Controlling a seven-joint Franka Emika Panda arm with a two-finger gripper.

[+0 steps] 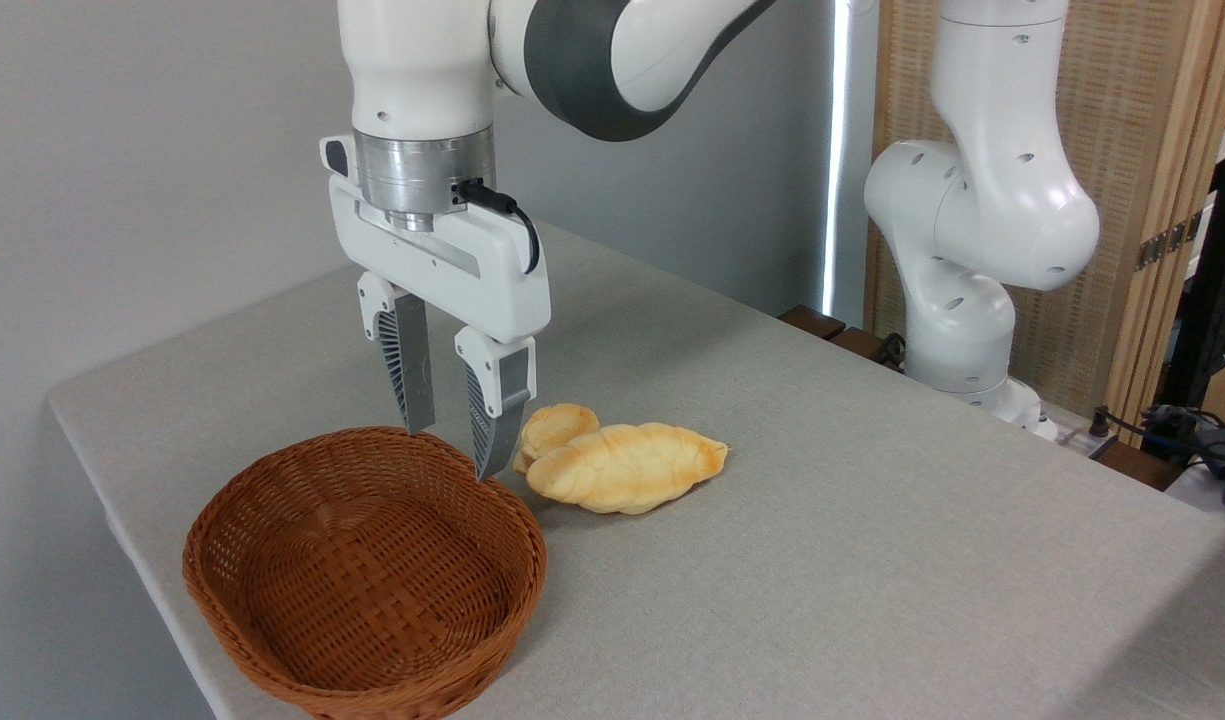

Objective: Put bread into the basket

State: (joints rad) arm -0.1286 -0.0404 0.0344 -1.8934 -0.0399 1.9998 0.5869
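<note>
The long braided bread (627, 467), pale golden with browner tips, lies on the grey table (872, 520) just right of the basket. The reddish-brown wicker basket (272, 530) sits at the table's front left corner and holds nothing. My gripper (455, 448) hangs pointing down over the basket's far rim, a little left of the bread. Its two fingers stand apart with nothing between them. The right fingertip (491, 462) is close to the small bun and the basket rim.
A small rounded bun (557, 426) lies right behind the loaf, touching its left end. The arm's white base (962, 300) stands at the table's far right edge. Cables and dark gear (1192, 430) sit beyond it.
</note>
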